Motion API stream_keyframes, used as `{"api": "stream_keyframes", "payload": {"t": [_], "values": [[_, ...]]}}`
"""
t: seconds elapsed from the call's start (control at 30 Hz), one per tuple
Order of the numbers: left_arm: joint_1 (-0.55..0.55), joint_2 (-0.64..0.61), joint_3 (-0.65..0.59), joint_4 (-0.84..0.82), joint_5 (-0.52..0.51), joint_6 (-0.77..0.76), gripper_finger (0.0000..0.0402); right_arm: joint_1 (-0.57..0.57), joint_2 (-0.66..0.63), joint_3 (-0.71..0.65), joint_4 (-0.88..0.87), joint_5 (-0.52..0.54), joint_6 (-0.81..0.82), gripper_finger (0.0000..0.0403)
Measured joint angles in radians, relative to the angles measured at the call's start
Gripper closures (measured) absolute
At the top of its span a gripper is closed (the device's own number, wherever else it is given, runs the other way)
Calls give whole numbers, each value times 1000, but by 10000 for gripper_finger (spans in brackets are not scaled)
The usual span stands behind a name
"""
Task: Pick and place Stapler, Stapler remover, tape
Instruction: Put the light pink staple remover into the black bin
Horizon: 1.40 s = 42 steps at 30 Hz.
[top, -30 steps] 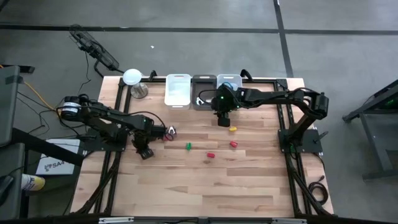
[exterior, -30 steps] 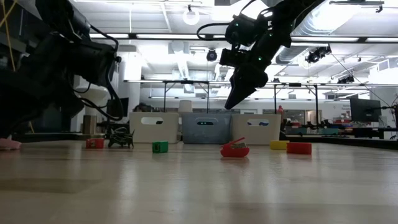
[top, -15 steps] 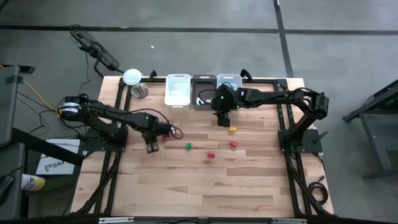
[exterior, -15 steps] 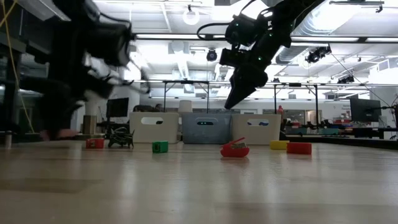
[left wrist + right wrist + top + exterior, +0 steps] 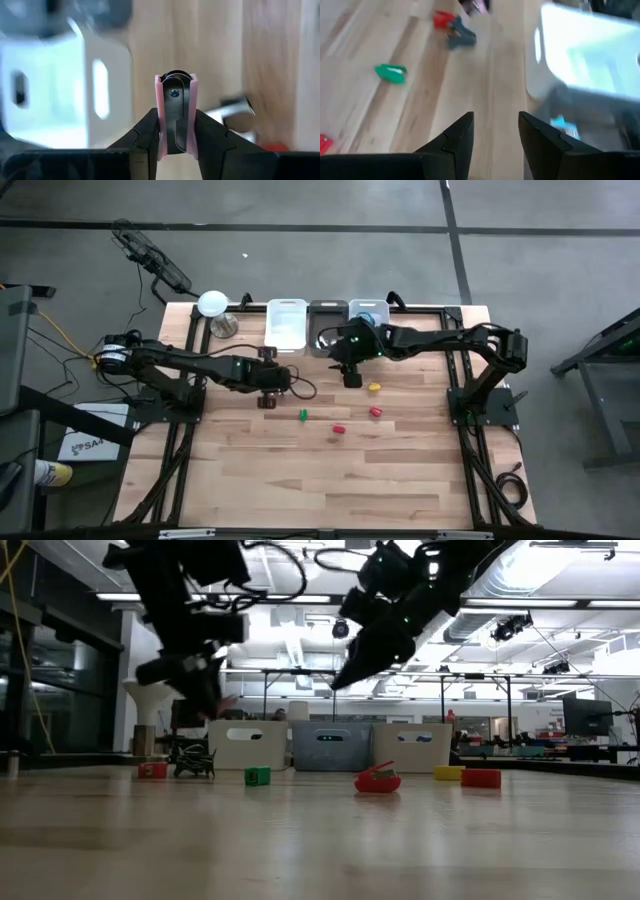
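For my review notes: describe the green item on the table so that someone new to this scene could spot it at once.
Start from the row of three bins at the table's far edge. Come toward the near edge from the white bin, past the left gripper, to the small green block on bare wood. It is the only green piece; the small things lying to its right are red and yellow.

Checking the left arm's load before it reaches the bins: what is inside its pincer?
The left pincer is shut on a pink staple remover; its lower end is hidden between the fingers.
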Motion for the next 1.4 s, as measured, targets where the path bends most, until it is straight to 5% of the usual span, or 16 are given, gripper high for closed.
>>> {"api": "stream_keyframes", "payload": {"t": [0.2, 0.53, 1.03, 1.4], "values": [[0, 0, 0, 155, -91, 137, 315, 72, 0, 0, 93, 19, -54, 256], [0, -1, 0, 359, -121, 319, 315, 159, 5, 0, 170, 207, -141, 256], [0, -1, 0, 420, -94, 364, 315, 159, 30, 0, 297, 216, -198, 161], [0, -1, 0, 424, -90, 369, 315, 159, 95, -1, 394, 231, -244, 171]]}}
